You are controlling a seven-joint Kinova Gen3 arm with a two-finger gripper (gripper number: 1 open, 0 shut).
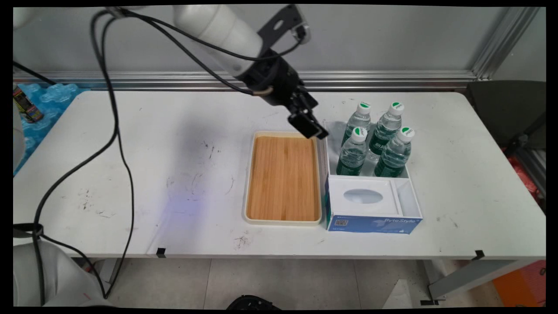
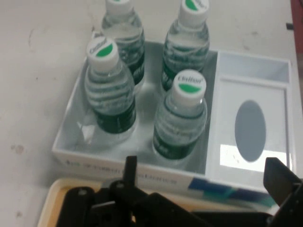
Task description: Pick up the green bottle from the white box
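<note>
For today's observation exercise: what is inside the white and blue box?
The box holds four water bottles standing upright in its open rear compartment. The front part has a lid with an oval opening; what lies beneath it cannot be seen.

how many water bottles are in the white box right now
4, all upright in the white box's far compartment: two at the back, back-left bottle and back-right bottle; two in front, front-left bottle and front-right bottle. None appear hidden.

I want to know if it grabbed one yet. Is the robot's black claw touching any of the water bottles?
Apart. In the hand view the black two-finger gripper is open and empty, short of the four clear green-labelled water bottles.
</note>
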